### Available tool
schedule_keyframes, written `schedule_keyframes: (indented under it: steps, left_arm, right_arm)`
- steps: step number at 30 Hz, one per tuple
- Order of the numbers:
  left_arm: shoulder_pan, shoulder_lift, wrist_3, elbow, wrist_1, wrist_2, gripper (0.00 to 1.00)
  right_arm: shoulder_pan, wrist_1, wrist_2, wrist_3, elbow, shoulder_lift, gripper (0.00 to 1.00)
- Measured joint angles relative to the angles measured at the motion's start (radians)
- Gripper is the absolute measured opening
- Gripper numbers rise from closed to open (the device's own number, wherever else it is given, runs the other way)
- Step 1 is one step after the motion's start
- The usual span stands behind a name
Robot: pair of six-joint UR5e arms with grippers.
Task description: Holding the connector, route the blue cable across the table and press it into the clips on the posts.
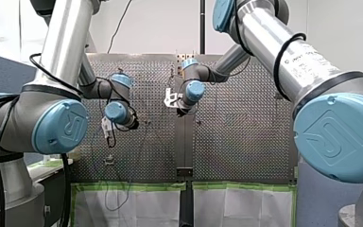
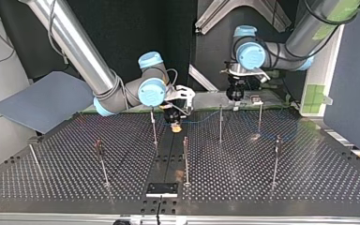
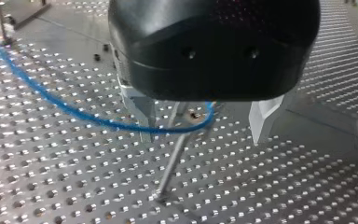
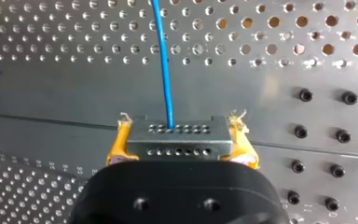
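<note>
While my right gripper [image 4: 177,140] is pinching the grey connector [image 4: 177,135] between its yellow pads [image 4: 116,147], the blue cable [image 4: 163,60] is running straight out of the connector's holed face, ahead of the gripper, over the perforated table [image 4: 51,28]. The pads are pressing on the connector's two short ends, and their upper edges are fraying. In the top view this gripper is hanging low over the table's dark middle strip, near the far edge. The cable is leading away from it toward the view's right, passing among the upright posts [image 2: 220,124] there.

My left gripper [image 3: 200,139] is standing with its metal fingers [image 3: 140,107] spread wide apart and is gripping nothing. Between them a thin post [image 3: 170,163] is rising from the table at a tilt. The cable is curving in from one side, crossing in front of one finger and bending up round the thin post's upper part beneath the black gripper body. Whether it is touching the finger or the thin post I cannot tell. In the top view this gripper is pointing down at the table's far edge, at the view's right, well apart from my right gripper.
</note>
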Motion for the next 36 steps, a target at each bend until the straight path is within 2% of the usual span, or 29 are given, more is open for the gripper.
schedule_keyframes:
  steps: [5, 12, 23, 29, 36]
  left_arm:
    - [-0.026, 0.0, 0.015, -0.028, 0.012, -0.006, 1.0]
    - [-0.072, 0.006, 0.012, -0.034, 0.027, -0.011, 1.0]
    - [-0.165, 0.008, -0.07, 0.003, 0.098, -0.09, 1.0]
    - [-0.215, 0.008, -0.117, 0.038, 0.099, -0.114, 1.0]
    - [-0.268, 0.0, -0.142, 0.076, 0.068, -0.118, 1.0]
  right_arm:
    - [0.0, -0.001, 0.0, 0.0, 0.0, 0.002, 0.0]
    - [0.0, -0.002, 0.0, 0.0, 0.0, 0.006, 0.0]
    - [-0.01, -0.004, 0.0, 0.0, -0.001, 0.007, 0.0]
    - [-0.018, -0.004, -0.002, -0.001, -0.002, 0.007, 0.0]
    - [-0.025, 0.0, -0.014, -0.004, -0.008, 0.005, 0.0]
